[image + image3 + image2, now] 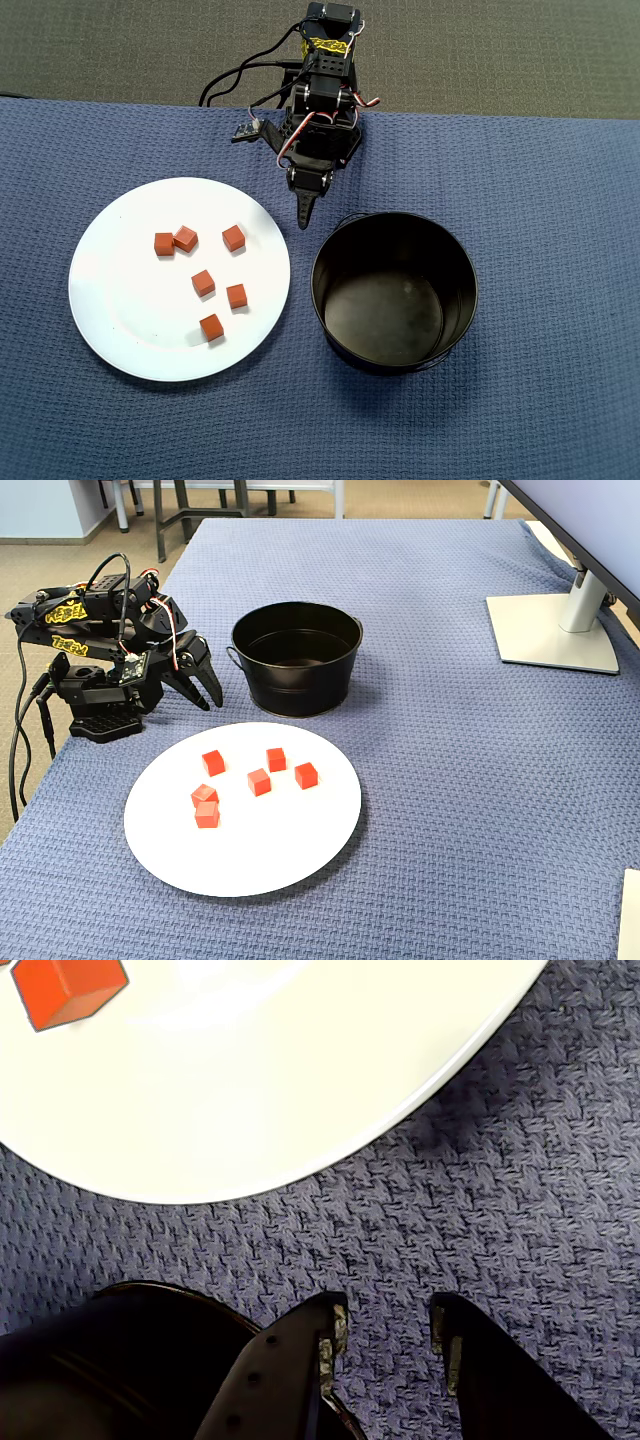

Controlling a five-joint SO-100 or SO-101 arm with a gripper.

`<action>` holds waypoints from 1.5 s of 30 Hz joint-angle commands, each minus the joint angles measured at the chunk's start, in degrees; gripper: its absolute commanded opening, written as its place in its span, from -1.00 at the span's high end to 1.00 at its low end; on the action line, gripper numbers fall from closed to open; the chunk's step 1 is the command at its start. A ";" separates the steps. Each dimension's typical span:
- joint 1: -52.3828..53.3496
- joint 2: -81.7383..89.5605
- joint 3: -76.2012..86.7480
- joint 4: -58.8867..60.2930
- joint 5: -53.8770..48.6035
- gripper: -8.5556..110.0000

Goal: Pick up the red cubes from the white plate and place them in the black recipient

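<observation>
Several small red cubes (203, 283) lie scattered on the white plate (140, 310), which sits left of the black recipient (460, 270) in the overhead view. In the fixed view the red cubes (259, 781) rest on the far half of the plate (260, 850), with the pot (295, 685) behind it. My gripper (304, 218) hangs low over the cloth between plate and pot rim, open and empty. In the wrist view the gripper (390, 1310) shows bare cloth between its fingers, the plate (250, 1090) ahead with one cube (70, 988), and the pot (90, 1360) at lower left.
The arm's base (95, 720) stands at the table's left edge in the fixed view, with cables trailing off it. A monitor stand (555, 630) occupies the far right. Blue woven cloth (480, 810) covers the table.
</observation>
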 commanded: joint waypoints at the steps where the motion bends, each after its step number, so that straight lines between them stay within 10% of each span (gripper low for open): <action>1: 0.79 0.26 -1.76 -7.65 -3.16 0.86; 21: 6.77 -4.92 -8.96 -10.11 -7.82 0.86; 45: 26.28 -57.30 -32.34 -14.15 -79.98 0.48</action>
